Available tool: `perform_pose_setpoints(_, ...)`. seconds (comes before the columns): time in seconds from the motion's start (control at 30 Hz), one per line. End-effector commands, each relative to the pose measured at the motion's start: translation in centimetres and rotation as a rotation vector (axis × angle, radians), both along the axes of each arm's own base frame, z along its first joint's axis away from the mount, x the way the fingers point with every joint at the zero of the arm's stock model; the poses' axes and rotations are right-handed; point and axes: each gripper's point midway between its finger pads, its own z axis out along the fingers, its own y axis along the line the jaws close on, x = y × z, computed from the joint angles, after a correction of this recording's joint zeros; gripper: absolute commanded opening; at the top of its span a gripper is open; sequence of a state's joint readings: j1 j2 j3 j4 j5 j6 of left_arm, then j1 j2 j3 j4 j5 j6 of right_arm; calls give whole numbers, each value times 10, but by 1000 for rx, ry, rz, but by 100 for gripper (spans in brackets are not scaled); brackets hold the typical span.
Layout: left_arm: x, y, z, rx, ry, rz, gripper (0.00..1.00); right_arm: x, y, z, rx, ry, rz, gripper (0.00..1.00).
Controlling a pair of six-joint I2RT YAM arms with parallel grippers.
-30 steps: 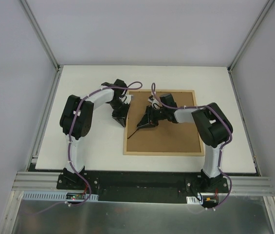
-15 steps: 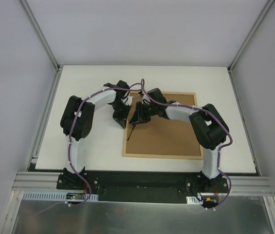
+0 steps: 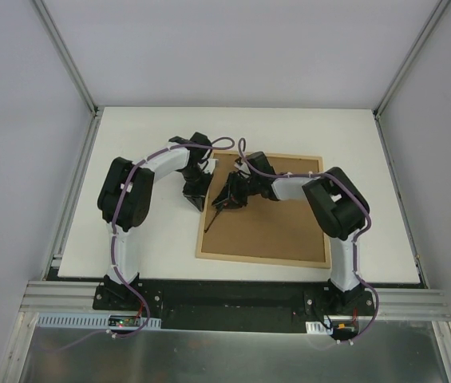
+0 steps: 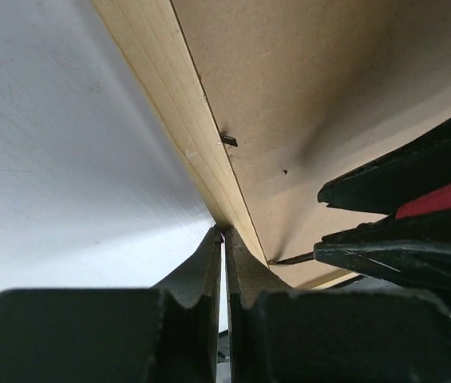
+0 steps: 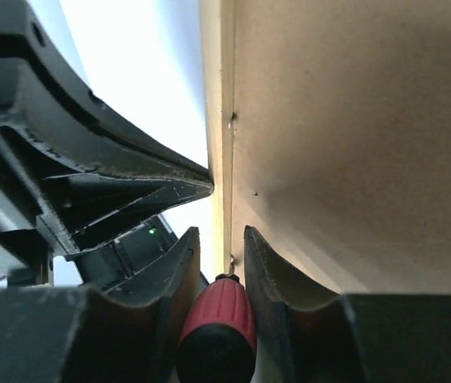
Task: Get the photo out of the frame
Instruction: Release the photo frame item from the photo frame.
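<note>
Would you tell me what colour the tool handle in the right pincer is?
Red handle, black end; best in the right wrist view.

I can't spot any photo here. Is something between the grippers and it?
Yes: the brown fibreboard back fills the face-down thin light-wood frame, with a small dark clip over its edge. No photo shows.

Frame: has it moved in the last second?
Yes. The frame slid left and down in the top view, narrowing its gap to the table's near edge.
</note>
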State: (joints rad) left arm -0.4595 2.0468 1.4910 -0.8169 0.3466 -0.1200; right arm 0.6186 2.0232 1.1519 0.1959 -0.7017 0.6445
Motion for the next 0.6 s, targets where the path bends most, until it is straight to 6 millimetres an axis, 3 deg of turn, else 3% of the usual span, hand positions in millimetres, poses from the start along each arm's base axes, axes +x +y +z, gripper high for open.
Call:
perform_pose_setpoints(0.0,18,-14,0,-29,-105,-6,0,-21,34,62,258,134,69,0)
perform_pose_setpoints(0.3,18,-12,5,-29,-125,-6,0,-13,30,65,251,59,89,0)
perform_pose_setpoints(0.37,25,-8,7,-30,-136,7,0,-2,14,65,187,-5,84,0)
perform_pose_setpoints(0.47,44,-1,17,-73,-142,57,16,19,-21,61,55,-112,72,0)
perform_pose_setpoints(0.57,60,2,35,-196,-132,96,25,42,-60,56,-25,-143,11,0)
